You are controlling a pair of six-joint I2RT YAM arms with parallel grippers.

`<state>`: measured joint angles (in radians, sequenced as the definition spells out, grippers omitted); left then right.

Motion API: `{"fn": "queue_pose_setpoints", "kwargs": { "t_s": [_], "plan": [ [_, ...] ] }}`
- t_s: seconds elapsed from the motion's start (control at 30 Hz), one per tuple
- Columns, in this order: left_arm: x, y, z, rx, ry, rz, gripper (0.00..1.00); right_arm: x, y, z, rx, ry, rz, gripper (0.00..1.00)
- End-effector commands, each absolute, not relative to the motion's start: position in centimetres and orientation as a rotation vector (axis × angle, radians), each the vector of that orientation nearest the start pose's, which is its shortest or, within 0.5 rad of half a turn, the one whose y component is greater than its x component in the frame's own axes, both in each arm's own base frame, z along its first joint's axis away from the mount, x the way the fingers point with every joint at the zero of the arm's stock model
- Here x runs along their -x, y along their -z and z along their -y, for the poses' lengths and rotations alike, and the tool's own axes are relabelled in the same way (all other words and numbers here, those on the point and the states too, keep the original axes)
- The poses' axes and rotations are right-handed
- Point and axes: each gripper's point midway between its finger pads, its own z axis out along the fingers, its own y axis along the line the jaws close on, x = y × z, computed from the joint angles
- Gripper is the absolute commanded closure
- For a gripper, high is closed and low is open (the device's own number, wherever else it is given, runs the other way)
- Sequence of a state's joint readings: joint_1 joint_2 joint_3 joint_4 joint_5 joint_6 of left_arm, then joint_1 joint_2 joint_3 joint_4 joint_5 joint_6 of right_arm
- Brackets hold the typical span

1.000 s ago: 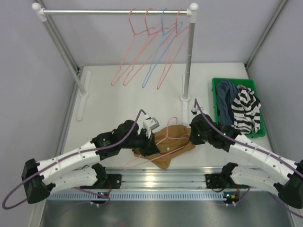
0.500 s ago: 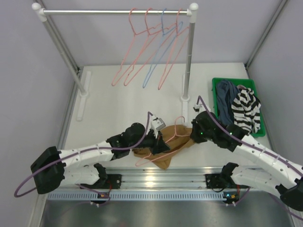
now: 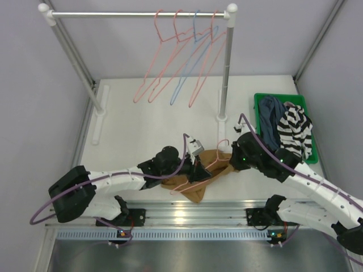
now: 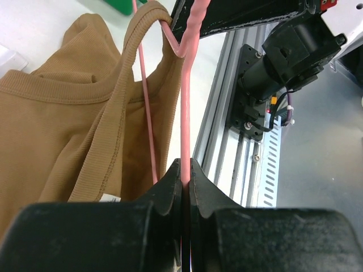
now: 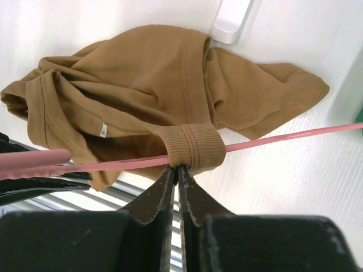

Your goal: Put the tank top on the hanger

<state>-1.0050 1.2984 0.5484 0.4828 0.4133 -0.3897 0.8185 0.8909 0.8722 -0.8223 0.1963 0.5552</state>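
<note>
Two pinches: left hand (image 4: 182, 165) holds the hanger (image 4: 185, 102) wire; right hand (image 5: 176, 170) grips the tank top (image 5: 142, 73) strap looped around it.

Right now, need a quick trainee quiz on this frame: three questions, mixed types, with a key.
1. True or false: the left end effector is shut on the hanger.
2. The tank top strap is: A) looped around the hanger wire; B) in the green bin; C) lying flat on the table.
3. How many of the hangers on the rail are blue?
Key: 1 true; 2 A; 3 one.
</note>
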Motion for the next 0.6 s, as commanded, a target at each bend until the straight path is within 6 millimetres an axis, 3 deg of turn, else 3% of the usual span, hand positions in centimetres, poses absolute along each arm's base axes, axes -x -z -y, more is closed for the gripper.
{"fn": "queue_pose_setpoints", "kwargs": {
  "t_s": [0.0, 0.07, 0.23, 0.33, 0.57],
  "plan": [
    [-13.3, -19.3, 38.3, -0.945, 1.382, -1.587, 1.0, -18.2, -18.5, -17.4, 0.255, -0.426, -2.329, 0.92],
    [-13.4, -18.6, 38.5, -0.948, 1.381, -1.602, 1.0, -18.4, -18.6, -17.4, 0.271, -0.433, -2.304, 0.82],
    [-13.9, -18.2, 38.5, -0.914, 1.391, -1.616, 1.0, -18.6, -21.2, -18.3, 0.325, -0.526, -2.175, 0.64],
    [-14.1, -18.1, 38.5, -0.907, 1.393, -1.626, 1.0, -18.6, -23.0, -18.7, 0.347, -0.586, -2.088, 0.6],
    [-14.6, -17.6, 38.9, -0.893, 1.399, -1.668, 1.0, -18.6, -24.8, -20.0, 0.384, -0.681, -1.955, 0.6]
  ]
}}
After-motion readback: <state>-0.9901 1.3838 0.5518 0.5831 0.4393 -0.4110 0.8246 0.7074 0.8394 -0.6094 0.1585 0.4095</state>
